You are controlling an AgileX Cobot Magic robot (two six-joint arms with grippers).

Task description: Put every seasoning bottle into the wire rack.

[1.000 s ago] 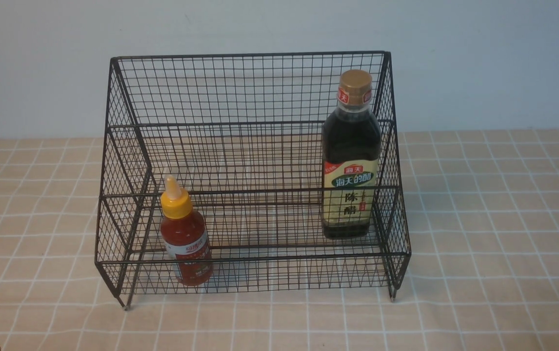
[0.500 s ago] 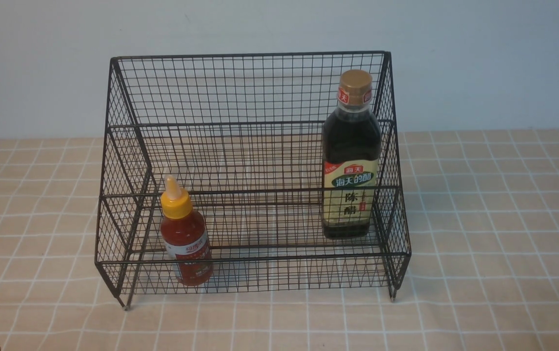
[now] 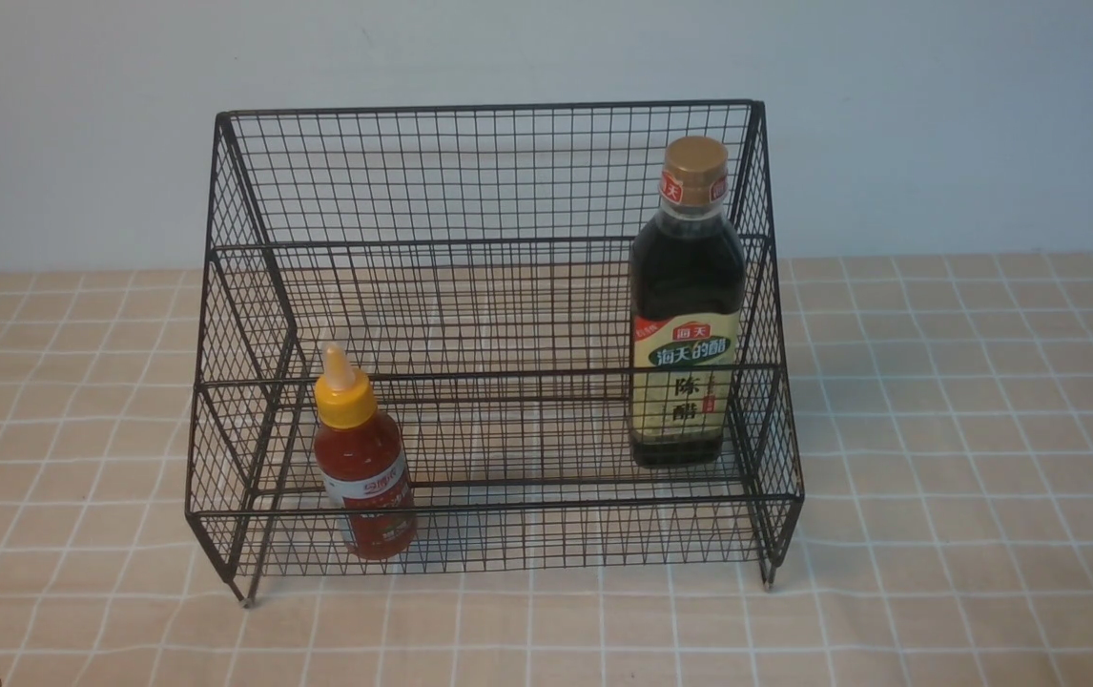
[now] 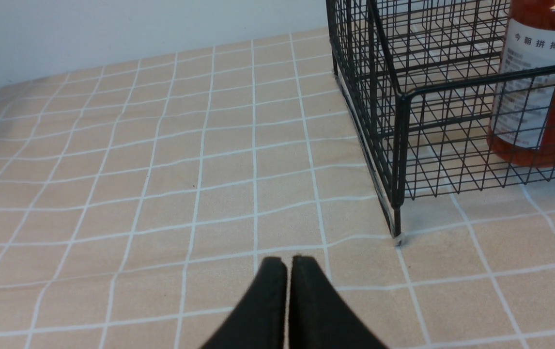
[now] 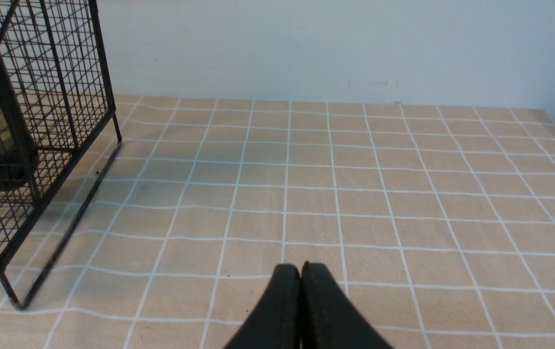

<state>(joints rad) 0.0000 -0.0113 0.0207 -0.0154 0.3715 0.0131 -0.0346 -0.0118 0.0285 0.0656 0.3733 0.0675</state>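
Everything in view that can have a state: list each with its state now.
Vinegar: upright in the rack, toward its right end, cap on.
Sauce: in the rack, toward its left end, leaning slightly, yellow cap on.
Rack: standing on its feet, holding both bottles.
Left claw: shut, nothing held.
Right claw: shut, nothing held.
Cloth: spread out, slightly rippled.

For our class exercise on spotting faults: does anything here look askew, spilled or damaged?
Nothing stands out: the sauce bottle and vinegar bottle sit inside the wire rack, with no spill or damage visible.
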